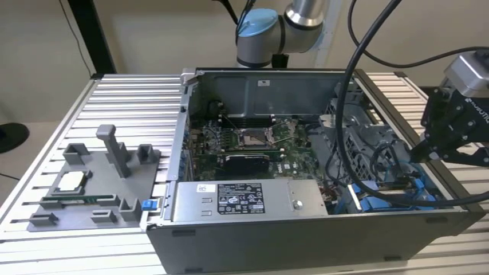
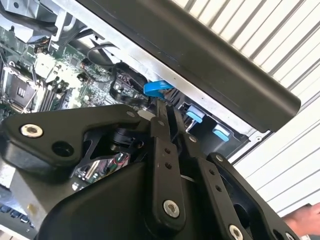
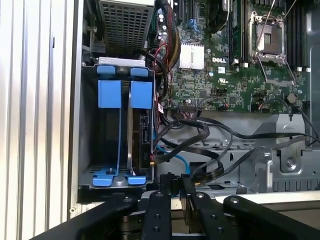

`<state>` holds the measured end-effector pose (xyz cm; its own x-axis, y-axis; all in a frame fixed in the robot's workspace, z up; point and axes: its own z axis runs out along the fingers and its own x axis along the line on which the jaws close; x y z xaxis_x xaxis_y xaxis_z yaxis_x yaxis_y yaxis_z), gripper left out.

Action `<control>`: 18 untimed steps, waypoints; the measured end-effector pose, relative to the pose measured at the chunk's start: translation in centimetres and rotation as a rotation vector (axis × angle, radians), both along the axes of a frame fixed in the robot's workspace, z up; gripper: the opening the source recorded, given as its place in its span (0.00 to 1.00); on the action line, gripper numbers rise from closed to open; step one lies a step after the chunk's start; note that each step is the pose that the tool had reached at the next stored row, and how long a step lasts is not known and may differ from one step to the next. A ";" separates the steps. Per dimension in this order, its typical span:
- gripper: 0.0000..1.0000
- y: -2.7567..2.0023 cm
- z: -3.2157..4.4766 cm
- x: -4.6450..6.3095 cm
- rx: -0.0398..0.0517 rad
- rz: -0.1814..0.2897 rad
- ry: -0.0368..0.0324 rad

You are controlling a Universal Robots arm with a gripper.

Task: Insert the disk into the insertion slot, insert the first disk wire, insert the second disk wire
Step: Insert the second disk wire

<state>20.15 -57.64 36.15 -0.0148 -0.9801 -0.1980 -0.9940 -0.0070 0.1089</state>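
In the first wrist view the insertion slot (image 3: 87,135), a grey metal bay with blue rails, holds the disk (image 3: 144,131) on edge in its blue frame. The disk's dark connector edge faces the motherboard. A thin blue wire (image 3: 176,159) and black wires (image 3: 210,136) lie loose just beside that edge; I cannot tell whether any is plugged in. My gripper (image 3: 178,186) hangs above the case's side wall near the bay, shut, with nothing visible between its fingers (image 2: 161,131). In the exterior view the gripper (image 1: 418,156) is above the blue bay (image 1: 382,195) at the case's right end.
The open computer case (image 1: 306,240) lies on a slatted metal table. Inside are a motherboard (image 1: 244,143) and a grey labelled power-supply box (image 1: 237,201). A grey fixture plate (image 1: 91,183) with small parts lies at the exterior view's left. A hand (image 2: 306,220) shows beside the case.
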 end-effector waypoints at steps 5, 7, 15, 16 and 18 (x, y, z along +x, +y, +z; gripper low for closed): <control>0.00 0.00 -0.05 0.0 0.0097 0.000 0.0000; 0.00 0.01 -0.06 0.0 0.0115 0.000 0.0000; 0.00 0.00 0.50 0.0 0.0118 0.000 -0.0001; 0.00 0.00 0.70 -0.1 0.0120 0.000 0.0000; 0.00 0.00 1.07 -0.2 0.0119 0.000 0.0000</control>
<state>19.92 -57.65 37.22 -0.0150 -0.9777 -0.2096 -0.9940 -0.0081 0.1088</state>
